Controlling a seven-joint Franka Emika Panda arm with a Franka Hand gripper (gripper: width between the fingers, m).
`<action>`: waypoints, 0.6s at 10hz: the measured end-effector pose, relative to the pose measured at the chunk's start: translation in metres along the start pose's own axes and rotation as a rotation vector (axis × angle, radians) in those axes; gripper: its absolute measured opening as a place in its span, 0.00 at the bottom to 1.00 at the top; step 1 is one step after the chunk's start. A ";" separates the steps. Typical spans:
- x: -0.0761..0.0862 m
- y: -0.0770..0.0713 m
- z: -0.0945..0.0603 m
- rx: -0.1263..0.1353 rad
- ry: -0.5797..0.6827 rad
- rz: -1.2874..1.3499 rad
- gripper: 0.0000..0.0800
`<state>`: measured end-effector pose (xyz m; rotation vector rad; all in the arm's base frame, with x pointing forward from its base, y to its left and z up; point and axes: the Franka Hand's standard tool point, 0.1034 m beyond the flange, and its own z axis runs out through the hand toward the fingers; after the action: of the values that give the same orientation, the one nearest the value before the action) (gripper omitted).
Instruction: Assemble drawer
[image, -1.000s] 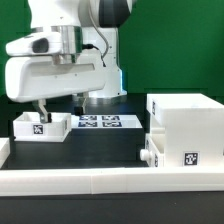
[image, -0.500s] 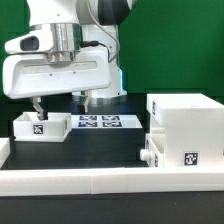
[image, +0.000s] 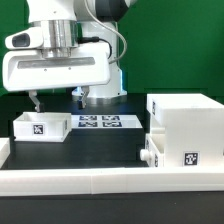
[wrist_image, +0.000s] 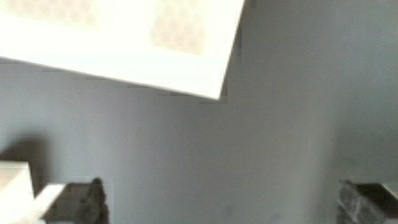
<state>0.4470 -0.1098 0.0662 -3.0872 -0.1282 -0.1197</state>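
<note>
While the gripper hangs above the exterior view's left side of the table, its fingers stand wide apart and hold nothing; the wrist view agrees, with both fingertips at the edges of the picture and only blurred grey surface between them, plus a corner of the marker board. One loose tray sits on the table below the finger nearer the exterior view's left, tag facing the camera, apart from that finger and untouched; it lies just beside the marker board and well apart from the housing, which stands upright on the exterior view's right. Low on the housing's side a knob sticks out, so a second tray seems already seated there, though how fully it is pushed home is hard to tell; a long white rail runs along the front. By this reckoning the drawer is about half built; what is left is to grasp the loose tray, carry it across to the housing, line it up with the free slot and slide it in.
</note>
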 end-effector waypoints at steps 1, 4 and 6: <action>-0.014 0.002 0.002 0.004 -0.016 0.021 0.81; -0.027 0.000 0.007 0.020 -0.047 0.036 0.81; -0.031 -0.007 0.009 0.050 -0.106 0.036 0.81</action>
<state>0.4166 -0.1049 0.0552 -3.0436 -0.0784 0.0473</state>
